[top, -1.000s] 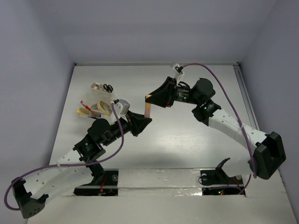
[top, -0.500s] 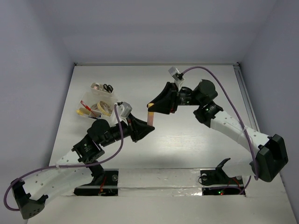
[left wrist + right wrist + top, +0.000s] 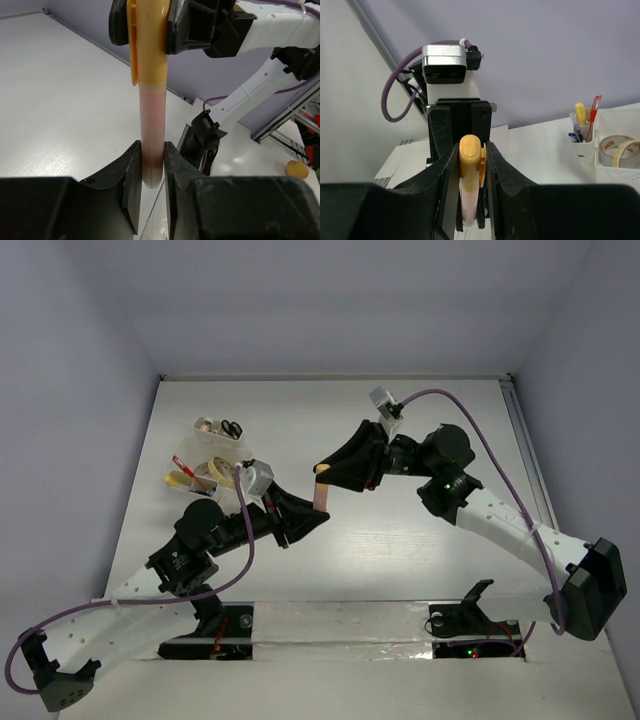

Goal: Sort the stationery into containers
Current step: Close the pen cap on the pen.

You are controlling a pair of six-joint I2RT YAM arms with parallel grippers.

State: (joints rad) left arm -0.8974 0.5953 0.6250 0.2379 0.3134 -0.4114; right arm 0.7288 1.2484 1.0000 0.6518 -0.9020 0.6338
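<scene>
A pen [image 3: 320,492] with an orange cap and a pinkish barrel hangs above the middle of the table, held at both ends. My left gripper [image 3: 316,514] is shut on the barrel's lower end [image 3: 151,165]. My right gripper [image 3: 322,470] is shut on the orange cap [image 3: 469,157]. In the left wrist view the pen [image 3: 151,100] runs straight up from my fingers [image 3: 131,165] into the right gripper [image 3: 150,25]. The clear divided container [image 3: 198,446] stands at the back left with scissors [image 3: 231,427], tape rolls [image 3: 222,471] and pens [image 3: 184,466] in it.
The right wrist view shows the container [image 3: 620,170] at its right edge, with a red pen [image 3: 593,116], a yellow one [image 3: 580,114] and tape rolls [image 3: 615,147] inside. Grey walls close in the table at the back and both sides.
Both arms have shifted slightly toward the near edge with the pen between them. The right wrist has swung a little to the right. Neither grip has changed.
</scene>
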